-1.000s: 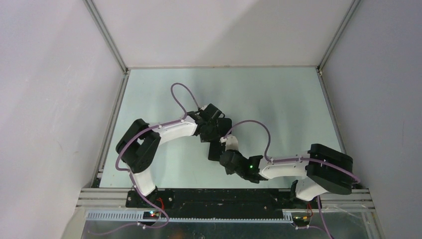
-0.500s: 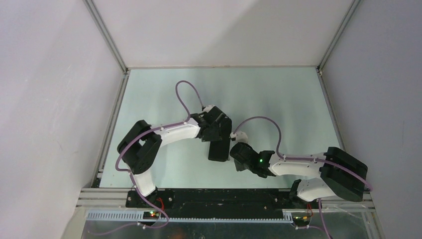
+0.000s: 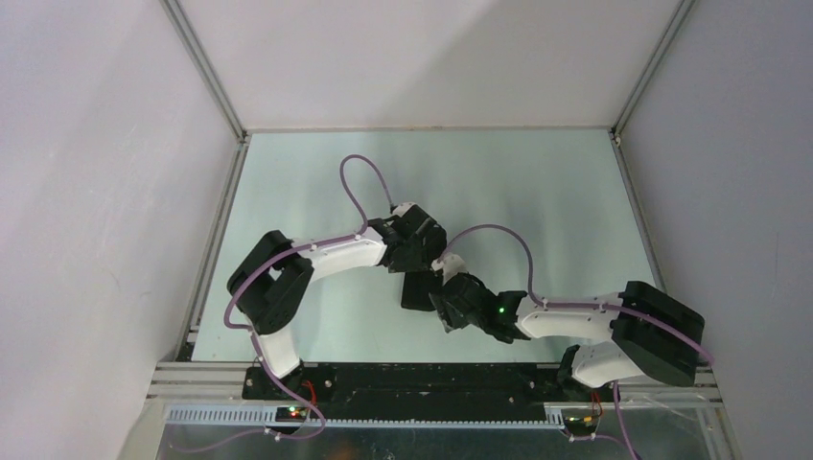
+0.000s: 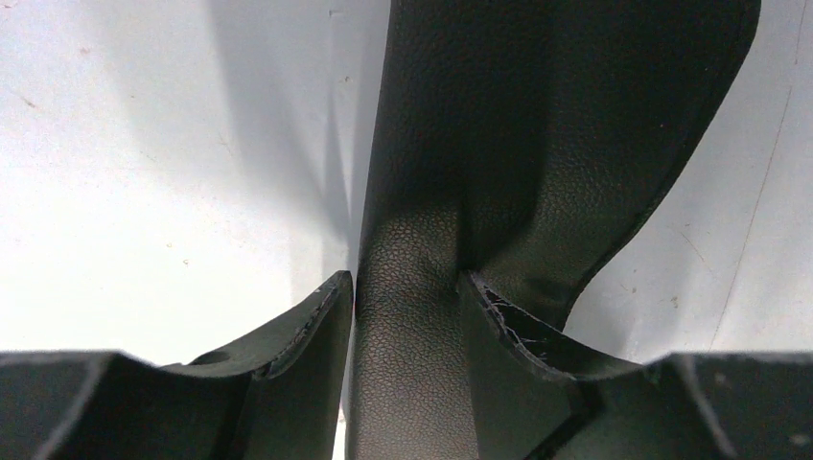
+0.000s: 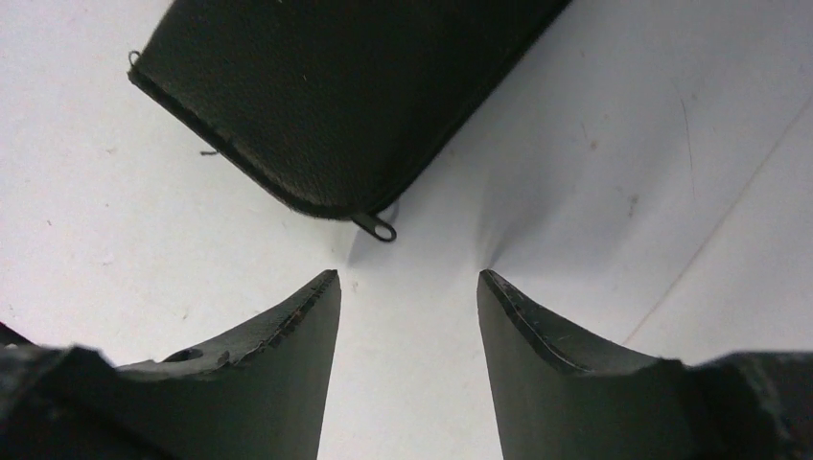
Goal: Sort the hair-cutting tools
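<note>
One pouch [image 4: 537, 125], pinched by left tool [image 4: 405, 283], right tool [image 5: 407, 278] parted, empty, zip pull [image 5: 382, 228] wrist-view only

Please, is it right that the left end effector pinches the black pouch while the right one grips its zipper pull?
Not quite: the right wrist view shows the right end effector open, the zipper pull free beyond it. The left end effector does pinch the black pouch.

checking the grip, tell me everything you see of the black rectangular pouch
The black rectangular pouch looks like grained leather, soft enough to buckle. It rests on the pale table, one edge pinched up into a fold by the left gripper. A rounded corner carries a small metal ring pull; the open right gripper hovers just short of it.
</note>
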### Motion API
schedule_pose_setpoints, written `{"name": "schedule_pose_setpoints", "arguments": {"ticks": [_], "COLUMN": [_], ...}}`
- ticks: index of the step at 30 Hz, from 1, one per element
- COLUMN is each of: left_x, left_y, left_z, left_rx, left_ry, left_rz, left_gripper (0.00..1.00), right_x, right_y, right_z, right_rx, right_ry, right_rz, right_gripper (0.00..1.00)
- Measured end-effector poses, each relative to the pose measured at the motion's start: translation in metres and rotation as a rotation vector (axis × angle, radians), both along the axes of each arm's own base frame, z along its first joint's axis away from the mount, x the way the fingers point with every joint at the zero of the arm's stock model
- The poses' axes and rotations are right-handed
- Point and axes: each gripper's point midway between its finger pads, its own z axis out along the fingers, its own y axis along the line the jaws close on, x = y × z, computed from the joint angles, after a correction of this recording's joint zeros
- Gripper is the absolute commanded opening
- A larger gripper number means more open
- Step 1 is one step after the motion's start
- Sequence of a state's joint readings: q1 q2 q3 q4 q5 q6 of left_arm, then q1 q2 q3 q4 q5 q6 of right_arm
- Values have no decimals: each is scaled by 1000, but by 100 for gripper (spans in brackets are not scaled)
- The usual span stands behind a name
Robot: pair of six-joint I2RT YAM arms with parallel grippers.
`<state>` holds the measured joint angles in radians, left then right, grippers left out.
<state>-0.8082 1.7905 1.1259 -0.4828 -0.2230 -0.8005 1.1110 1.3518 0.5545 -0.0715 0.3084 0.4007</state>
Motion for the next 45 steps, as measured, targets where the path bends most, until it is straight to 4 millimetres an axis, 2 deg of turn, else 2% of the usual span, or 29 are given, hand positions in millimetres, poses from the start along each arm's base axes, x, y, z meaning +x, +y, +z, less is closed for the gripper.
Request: {"name": "schedule_pose_setpoints", "arguments": {"ticks": [5, 9, 11, 16, 18, 25, 28, 34, 39, 43, 45], "left_x": [0, 0, 0, 1, 1, 1, 2, 3, 5, 6, 1], "left_y": [0, 0, 0, 0, 1, 1, 1, -7, -10, 0, 15], "left_z": [1, 0, 1, 0, 0, -3, -5, -5, 0, 4, 6], "left_rx": [1, 1, 1, 2, 3, 3, -6, -22, -24, -34, -45], "left_ry": [-3, -3, -4, -9, -11, -23, -43, -98, -142, -164, -158], "left_rz": [-8, -8, -9, -13, -13, -33, -52, -105, -139, -121, -85], "left_gripper": [50, 50, 50, 50, 50, 49, 48, 48, 54, 60, 63], "right_x": [10, 15, 17, 15, 13, 10, 15, 32, 35, 32, 31], "right_y": [12, 24, 30, 35, 35, 30, 21, 0, -1, 4, 9], "right_z": [-4, -4, -4, -5, -6, -1, 5, 3, -1, -5, -5], "right_rx": [19, 50, 66, 79, 83, 116, 136, 143, 152, 152, 164], "right_ry": [-13, -30, -39, -32, -22, 10, 19, 56, 84, 98, 96], "right_rz": [74, 125, 145, 175, 169, 131, 90, 0, -3, 14, 22], "right_gripper": [58, 52, 41, 8, 0, 0, 0, 0, 0, 0, 0]}}
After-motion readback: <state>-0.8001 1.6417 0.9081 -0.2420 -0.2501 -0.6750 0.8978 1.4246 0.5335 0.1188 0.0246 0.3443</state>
